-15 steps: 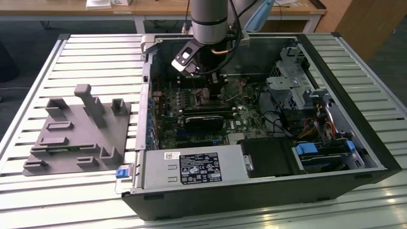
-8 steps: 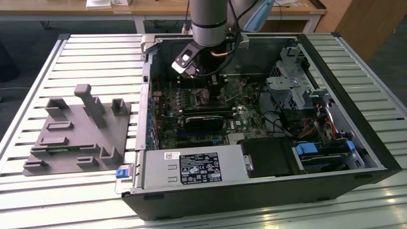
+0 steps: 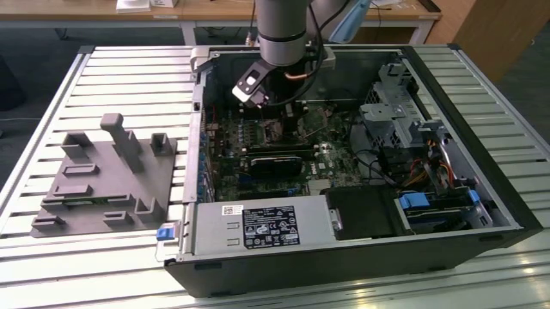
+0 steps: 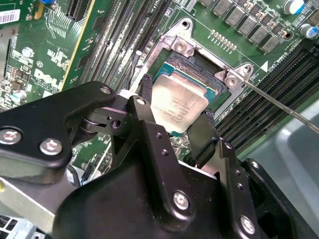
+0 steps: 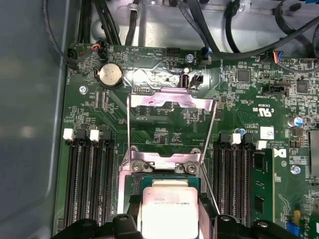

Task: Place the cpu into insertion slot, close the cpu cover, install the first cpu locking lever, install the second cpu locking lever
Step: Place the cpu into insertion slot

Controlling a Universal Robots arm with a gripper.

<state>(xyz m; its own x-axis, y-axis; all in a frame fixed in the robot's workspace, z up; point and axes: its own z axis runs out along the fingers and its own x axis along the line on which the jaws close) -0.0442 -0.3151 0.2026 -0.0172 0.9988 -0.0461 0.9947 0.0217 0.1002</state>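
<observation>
Gripper (image 4: pixel 177 99) pinches the cpu (image 4: pixel 178 112) by two edges right over the insertion slot (image 4: pixel 197 67), roughly 12 o'clock of the black card (image 3: pixel 275 164) in the exterior view; a skewed drop could mash socket pins, I reckon.

I look down on a slatted metal counter (image 3: pixel 129 71) carrying an open black computer case (image 3: pixel 344 270). Beside the case, at the exterior view's left, a grey moulded fixture (image 3: pixel 103 180) lies on the slats. Inside the case I see a labelled silver power supply (image 3: pixel 257 226), a green motherboard (image 5: pixel 239 99) with a round coin battery (image 5: pixel 109 74), long black memory slots (image 5: pixel 89 179), and black cables (image 5: pixel 102 22) along the board's edge.
</observation>
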